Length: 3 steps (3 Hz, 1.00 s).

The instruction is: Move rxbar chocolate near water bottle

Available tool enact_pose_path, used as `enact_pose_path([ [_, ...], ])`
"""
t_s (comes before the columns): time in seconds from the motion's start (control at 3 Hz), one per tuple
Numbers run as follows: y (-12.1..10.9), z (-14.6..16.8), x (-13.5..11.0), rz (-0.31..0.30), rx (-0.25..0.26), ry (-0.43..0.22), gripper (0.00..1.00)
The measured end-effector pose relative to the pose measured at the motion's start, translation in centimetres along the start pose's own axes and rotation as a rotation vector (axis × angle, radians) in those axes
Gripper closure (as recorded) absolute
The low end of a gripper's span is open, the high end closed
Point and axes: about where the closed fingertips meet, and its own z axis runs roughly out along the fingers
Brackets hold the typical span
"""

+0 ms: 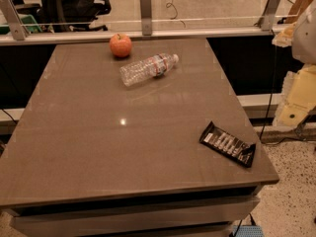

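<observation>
Apple (pixel 120 45) sits by the far edge of the worktop (pixel 89 152), left of centre. Just right of it and a little nearer, the water bottle (pixel 148 69) lies on its side, cap pointing toward the far right corner, apart from the apple. Well apart from both, by the near right corner, the rxbar chocolate (pixel 227 143) lies flat, askew to the right edge.

It looks light and thin, with a slick, crinkly wrapper, and the bar inside is probably firm yet bendable. Lying flush, it offers little height, so a pinch across its narrow width near the middle seems best.

Off the right edge, pale cream shapes are likely the arm with the gripper (pixel 297 102), cut off by the frame. Whether it is open or closed I cannot tell.
</observation>
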Motion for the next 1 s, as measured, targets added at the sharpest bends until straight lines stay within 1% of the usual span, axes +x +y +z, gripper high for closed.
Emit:
enact_pose_path([
  [0.33,0.0,0.0,0.0,0.000,0.000,0.000,0.00],
  [0.67,-1.2,-0.5,-0.2,-0.014,-0.001,-0.036,0.00],
  [1.0,-2.5,0.7,-1.6,0.015,-0.040,-0.128,0.00],
])
